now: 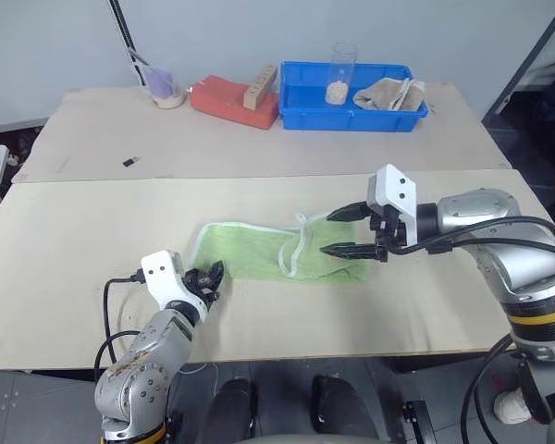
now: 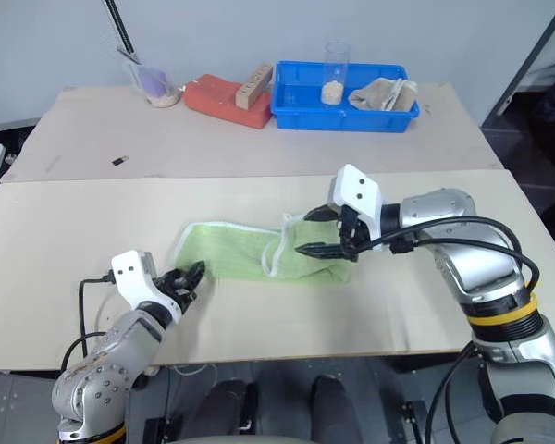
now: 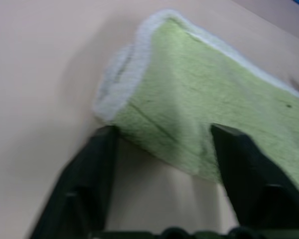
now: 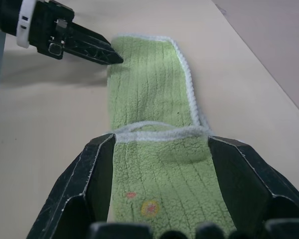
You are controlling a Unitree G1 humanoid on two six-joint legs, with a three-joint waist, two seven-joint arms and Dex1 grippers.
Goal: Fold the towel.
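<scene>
The light green towel lies flat on the near table as a long strip, its right end folded back over itself with the white trim showing. My left gripper sits low at the towel's near left corner. In the left wrist view its fingers stand apart with the towel's edge reaching in between them, so it is open. My right gripper hovers open over the folded right end, pointing left. In the right wrist view its fingers straddle the towel without holding it.
At the back stands a blue bin holding a glass and a beige cloth. Left of it are a red block with a wooden piece and a purple cup. A small dark item lies at the back left.
</scene>
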